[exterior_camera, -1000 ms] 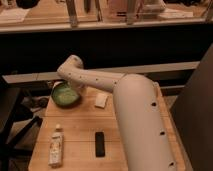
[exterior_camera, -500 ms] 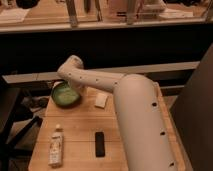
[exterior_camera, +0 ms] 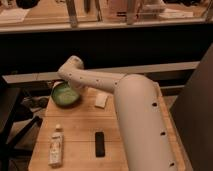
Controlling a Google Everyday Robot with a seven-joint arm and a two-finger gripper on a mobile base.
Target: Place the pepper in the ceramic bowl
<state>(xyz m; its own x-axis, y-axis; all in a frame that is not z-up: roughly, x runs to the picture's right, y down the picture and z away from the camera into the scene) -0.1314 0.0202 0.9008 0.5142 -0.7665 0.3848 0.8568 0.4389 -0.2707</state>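
Note:
The green ceramic bowl [exterior_camera: 64, 95] sits at the far left corner of the wooden table [exterior_camera: 80, 130]. My white arm [exterior_camera: 135, 115] reaches from the lower right across the table and bends down at its far end. The gripper [exterior_camera: 73, 91] hangs over the right side of the bowl's inside, just above or touching it. The pepper does not show; it may be hidden by the gripper or lie inside the bowl.
A white bottle [exterior_camera: 56, 146] lies near the front left of the table. A black rectangular object [exterior_camera: 100, 144] lies at the front middle. A pale flat piece [exterior_camera: 101, 100] lies right of the bowl. A dark counter runs behind the table.

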